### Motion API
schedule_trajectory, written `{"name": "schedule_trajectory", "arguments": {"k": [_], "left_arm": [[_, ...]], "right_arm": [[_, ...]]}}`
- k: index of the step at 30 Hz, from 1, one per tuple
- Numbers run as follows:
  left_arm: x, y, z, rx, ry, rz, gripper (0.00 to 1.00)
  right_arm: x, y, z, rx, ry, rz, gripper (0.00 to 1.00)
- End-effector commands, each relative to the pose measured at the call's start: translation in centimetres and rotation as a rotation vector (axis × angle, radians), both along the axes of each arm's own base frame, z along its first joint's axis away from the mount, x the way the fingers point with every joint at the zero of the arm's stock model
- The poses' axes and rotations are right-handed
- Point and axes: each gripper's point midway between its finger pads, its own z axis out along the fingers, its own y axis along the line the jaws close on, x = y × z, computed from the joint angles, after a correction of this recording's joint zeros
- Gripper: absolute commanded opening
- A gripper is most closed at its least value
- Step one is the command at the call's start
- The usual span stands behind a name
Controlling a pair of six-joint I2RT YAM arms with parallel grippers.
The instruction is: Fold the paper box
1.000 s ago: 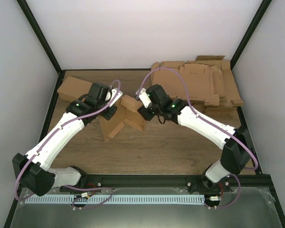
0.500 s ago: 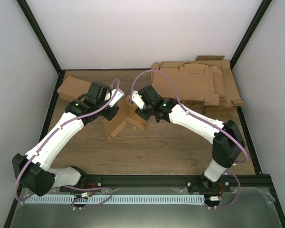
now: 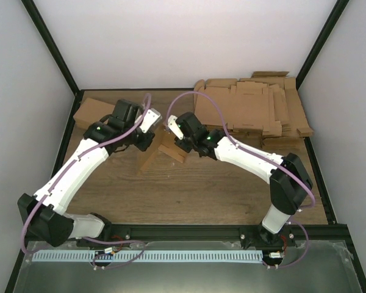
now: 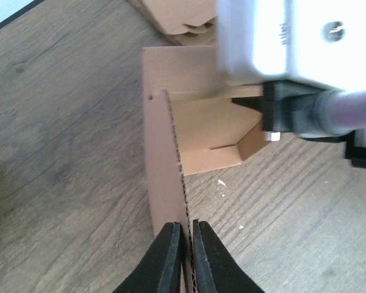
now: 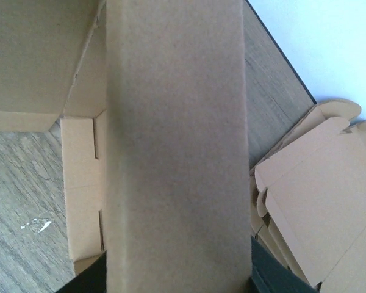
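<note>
Tabletop (image 3: 201, 189): carries the paper box (image 3: 166, 148) at centre, between both arms.
Left claw (image 4: 184, 235): pressed together on the raw edge of an upright side wall, probably to keep that wall erect.
Right claw (image 5: 177, 281): straddles a broad flap; whether it presses the flap cannot be told. Likely purpose: folding the flap inward.
Box heading: half-formed, its hollow facing the right arm; long axis appears near-to-far, slightly skewed.
Far edge: pile of blanks (image 3: 256, 107) right, second box (image 3: 91, 113) left.
</note>
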Motion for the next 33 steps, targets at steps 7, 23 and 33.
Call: {"name": "schedule_trajectory", "arguments": {"k": [7, 23, 33], "left_arm": [[-2.2, -4.2, 8.7, -0.34, 0.01, -0.088, 0.46], [-4.1, -0.8, 4.2, -0.221, 0.063, 0.02, 1.0], [-3.2, -2.9, -0.4, -0.187, 0.135, -0.091, 0.98]], "right_arm": [[-1.2, 0.3, -0.4, 0.22, 0.22, -0.038, 0.27], [-4.4, -5.0, -8.9, 0.638, 0.81, -0.092, 0.28], [-5.1, -5.4, -11.8, 0.621, 0.854, -0.113, 0.29]]}}
